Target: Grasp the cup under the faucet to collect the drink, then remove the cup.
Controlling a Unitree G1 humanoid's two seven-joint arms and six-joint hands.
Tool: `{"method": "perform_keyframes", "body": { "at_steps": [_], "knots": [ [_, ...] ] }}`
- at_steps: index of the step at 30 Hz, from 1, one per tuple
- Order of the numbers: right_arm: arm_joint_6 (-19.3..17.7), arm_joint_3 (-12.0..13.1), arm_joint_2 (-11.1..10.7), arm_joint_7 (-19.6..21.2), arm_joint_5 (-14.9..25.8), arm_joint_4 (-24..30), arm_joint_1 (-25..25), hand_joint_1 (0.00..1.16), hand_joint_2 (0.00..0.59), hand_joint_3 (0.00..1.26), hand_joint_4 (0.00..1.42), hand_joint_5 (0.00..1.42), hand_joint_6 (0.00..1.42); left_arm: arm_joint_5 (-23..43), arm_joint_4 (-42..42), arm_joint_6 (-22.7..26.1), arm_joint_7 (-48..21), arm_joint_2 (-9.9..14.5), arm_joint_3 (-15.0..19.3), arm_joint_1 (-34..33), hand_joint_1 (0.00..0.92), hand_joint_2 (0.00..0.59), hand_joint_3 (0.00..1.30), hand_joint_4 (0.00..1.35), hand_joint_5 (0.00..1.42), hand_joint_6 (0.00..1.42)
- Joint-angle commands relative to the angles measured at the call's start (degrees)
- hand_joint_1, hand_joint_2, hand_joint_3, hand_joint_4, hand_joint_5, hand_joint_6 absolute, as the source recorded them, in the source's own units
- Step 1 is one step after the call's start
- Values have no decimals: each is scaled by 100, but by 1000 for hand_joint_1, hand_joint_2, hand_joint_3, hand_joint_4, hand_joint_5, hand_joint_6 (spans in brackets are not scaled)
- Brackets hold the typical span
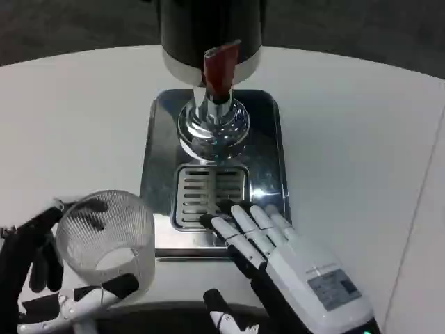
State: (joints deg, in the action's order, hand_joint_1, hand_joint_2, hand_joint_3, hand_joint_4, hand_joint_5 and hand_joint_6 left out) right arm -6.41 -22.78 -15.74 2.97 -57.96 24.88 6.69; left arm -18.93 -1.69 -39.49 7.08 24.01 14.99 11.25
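Left hand (42,278) grips the clear ribbed cup (108,233) at near left, fingers wrapped round its wall, cup upright and empty-looking, standing off the steel tray (268,146). Right hand (278,254) holds nothing, fingers straight and apart, tips well above the drain grille (208,195). Faucet (215,104) with red lever (220,66) sits farther back, up and to the right of the cup. Judgement: cup must travel forward-right onto the grille, where the right hand's fingers lie in the way.
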Motion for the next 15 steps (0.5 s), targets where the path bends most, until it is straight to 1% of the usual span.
{"method": "perform_keyframes", "body": {
  "at_steps": [1,14,15],
  "knots": [
    [-113,30,-3,103,90,-72,-33,284,493,104,0,0,0,14,-104,-23,-46,-23,-40,-23,596,114,968,1080,1210,1321],
    [-104,43,5,156,159,-119,-57,297,491,105,21,0,0,63,-104,145,-70,-39,-17,-55,602,111,968,1080,1210,1321],
    [-95,42,15,157,153,-116,-57,304,498,105,30,0,0,87,-105,167,-80,-41,-22,-66,602,111,968,1080,1210,1321]
  ]
}}
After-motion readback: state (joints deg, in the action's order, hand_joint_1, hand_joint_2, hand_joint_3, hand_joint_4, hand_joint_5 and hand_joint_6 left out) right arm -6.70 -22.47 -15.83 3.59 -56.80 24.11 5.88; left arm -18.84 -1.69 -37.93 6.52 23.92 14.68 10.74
